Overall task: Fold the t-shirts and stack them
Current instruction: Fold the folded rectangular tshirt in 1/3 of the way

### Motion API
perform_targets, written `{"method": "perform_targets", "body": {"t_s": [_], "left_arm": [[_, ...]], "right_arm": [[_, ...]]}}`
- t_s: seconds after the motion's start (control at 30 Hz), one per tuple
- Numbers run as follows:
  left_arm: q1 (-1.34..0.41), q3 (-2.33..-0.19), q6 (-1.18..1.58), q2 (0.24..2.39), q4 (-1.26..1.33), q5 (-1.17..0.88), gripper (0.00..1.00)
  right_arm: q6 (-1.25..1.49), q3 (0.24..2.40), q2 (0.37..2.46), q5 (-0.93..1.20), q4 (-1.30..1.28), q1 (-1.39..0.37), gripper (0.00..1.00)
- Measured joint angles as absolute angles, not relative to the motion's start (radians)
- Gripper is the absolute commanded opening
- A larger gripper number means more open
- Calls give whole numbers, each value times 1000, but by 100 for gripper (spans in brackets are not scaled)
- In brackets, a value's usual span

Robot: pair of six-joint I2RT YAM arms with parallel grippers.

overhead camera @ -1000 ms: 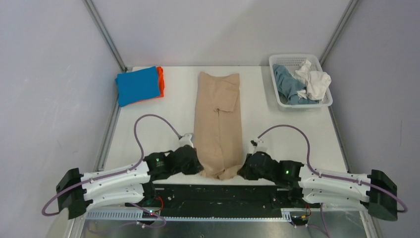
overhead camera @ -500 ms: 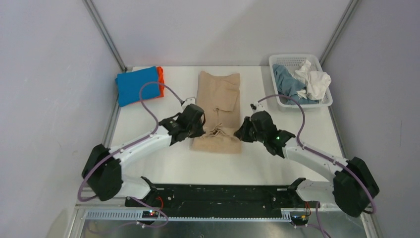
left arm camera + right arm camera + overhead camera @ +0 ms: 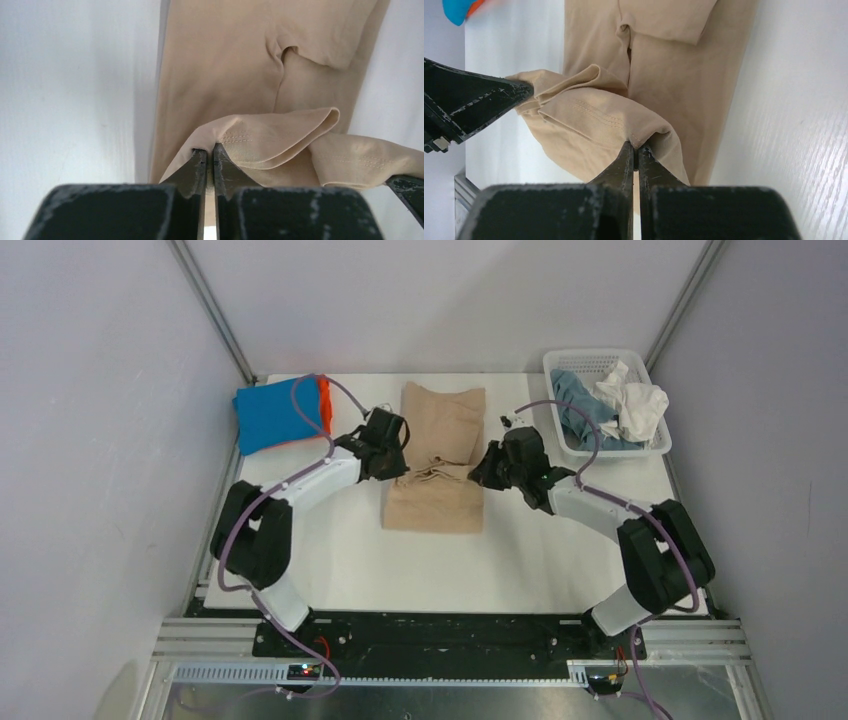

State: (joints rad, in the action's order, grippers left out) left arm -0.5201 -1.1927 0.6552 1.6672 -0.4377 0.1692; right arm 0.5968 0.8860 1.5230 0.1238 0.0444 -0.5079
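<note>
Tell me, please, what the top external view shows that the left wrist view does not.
Only top external: the blue t-shirt folded atop the orange t-shirt at the far left, and the basket holding the white t-shirt and grey-blue t-shirt. Only left wrist: the hem stitching, with the left gripper shut on that hem. Both: the beige t-shirt, its near end lifted back over itself, on the white table.

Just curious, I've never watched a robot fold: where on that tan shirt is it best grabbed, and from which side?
At the two stitched hem corners, one gripper from each long side. The tan shirt lies as a narrow flat strip, so its edges give thin cloth to pinch; the left gripper and right gripper are shut there.
</note>
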Motion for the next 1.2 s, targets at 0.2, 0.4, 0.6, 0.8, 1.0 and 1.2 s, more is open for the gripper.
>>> {"method": "perform_targets", "body": {"t_s": [0.2,0.4,0.6,0.8,1.0,1.2], "left_arm": [[-488,-1262,623,1781,-432,121,28],[-469,-1301,598,1820,-433,100,81],[-432,-1321,583,1794,-428,95,100],[-430,-1170,594,1546,-418,115,100],[-430,-895,662,1290,-405,140,100],[-430,-657,737,1122,-433,155,100]], "right_arm": [[592,933,1624,152,83,-472,6],[598,1003,1728,164,70,-440,61],[591,1056,1716,109,-7,-442,99],[570,1057,1623,-1,-133,-533,99],[553,1047,1580,30,-115,-669,100],[581,1078,1681,197,30,-709,100]]}}
